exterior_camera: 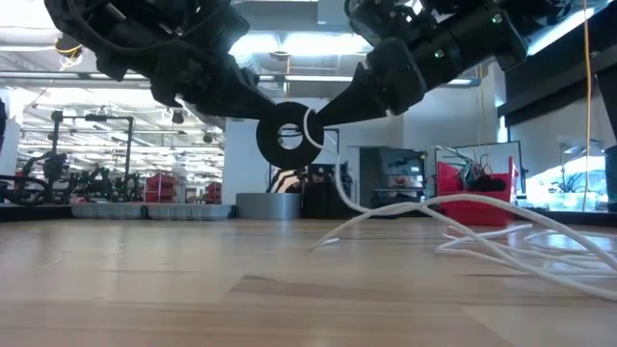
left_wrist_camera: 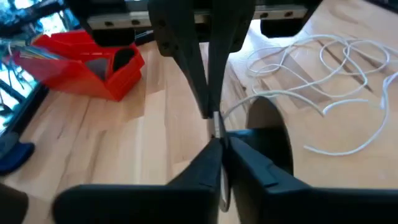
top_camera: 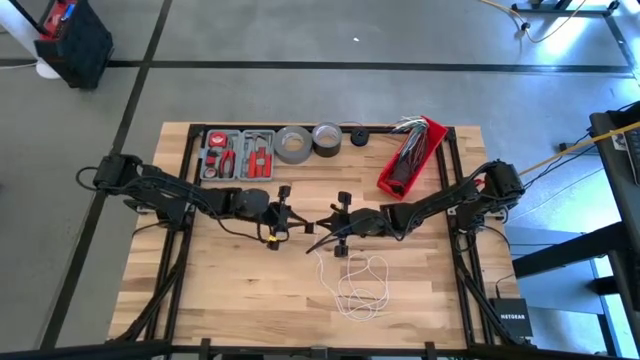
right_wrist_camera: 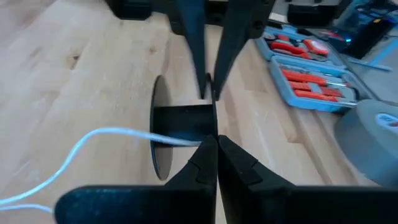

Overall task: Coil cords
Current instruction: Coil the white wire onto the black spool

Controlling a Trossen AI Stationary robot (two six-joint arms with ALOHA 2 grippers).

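Both grippers met over the middle of the table [top_camera: 240, 300], tip to tip, with a small round black puck [exterior_camera: 287, 136] held up in the air between them. The white cord [top_camera: 360, 290] ran from that puck down to the wood, where most of it lay in a loose, tangled heap on the near side of the table, just in front of the right arm's reach.

The left gripper [top_camera: 283, 212] had its jaws together, apparently pinched on the puck's rim or the cord end beside it (the exact contact was hidden). The right gripper [top_camera: 338, 222] was also closed, its tips meeting at the puck's rim, by the cord.

The step in hand looked like starting the wrap, or passing the puck across. To do it well, one gripper should keep a firm pinch on the puck while the other lets go and takes the cord a short way along, so that each turn lies beside the last. Pulling slowly would help the heap on the wood feed out without knotting. A red bin [top_camera: 410, 155], a tool case [top_camera: 238, 155] and tape rolls [top_camera: 308, 142] sat well behind.
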